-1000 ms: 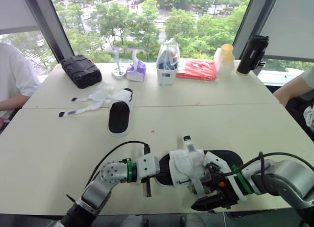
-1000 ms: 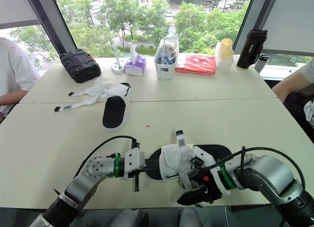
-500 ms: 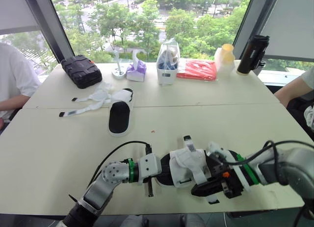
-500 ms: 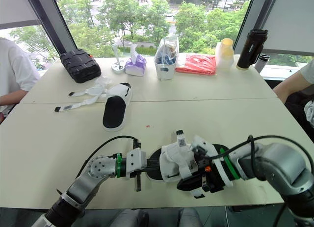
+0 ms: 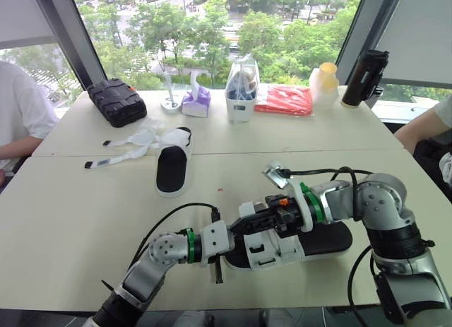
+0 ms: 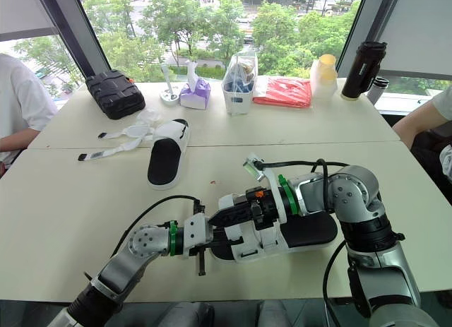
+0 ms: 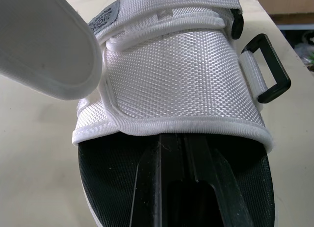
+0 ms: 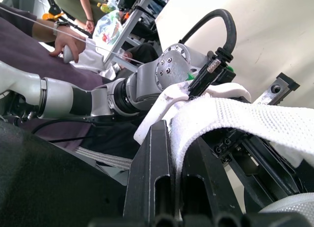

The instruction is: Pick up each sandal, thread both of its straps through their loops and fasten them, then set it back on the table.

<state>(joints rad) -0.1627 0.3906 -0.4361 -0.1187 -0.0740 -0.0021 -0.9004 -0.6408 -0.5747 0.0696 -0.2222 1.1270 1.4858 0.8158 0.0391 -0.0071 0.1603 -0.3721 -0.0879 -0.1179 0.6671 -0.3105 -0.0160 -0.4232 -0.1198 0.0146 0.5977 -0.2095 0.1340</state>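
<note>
Working the strap step on the near sandal (image 5: 296,246), which lies at the front edge of the table (image 5: 85,221), black sole down, toe toward the robot's left.

Left end effector (image 5: 226,244) is at the toe end and reaches in under the white upper. Whether it is clamped on the sole, I cannot tell.

Right end effector (image 5: 247,215) lies across the top of the upper, pointing left. Its fingers are together on a white woven strap (image 8: 235,114), which runs between them in the right wrist view.

A black rectangular loop (image 7: 272,70) hangs free at the side of the upper in the left wrist view, with nothing through it.

Second sandal (image 5: 171,168) sits well apart, further back on the left, with its straps lying loose on the table.

Judgement: the first sandal is mid-fastening and at least one loop is unthreaded, so the task is less than half done.

Next move calls for:
- the strap end aimed at the empty loop
- the left arm bracing the sandal against the pull
- the strap folded back and pressed flat onto the upper

Risk: the sandal may slide or twist if the pull outruns the brace.
</note>
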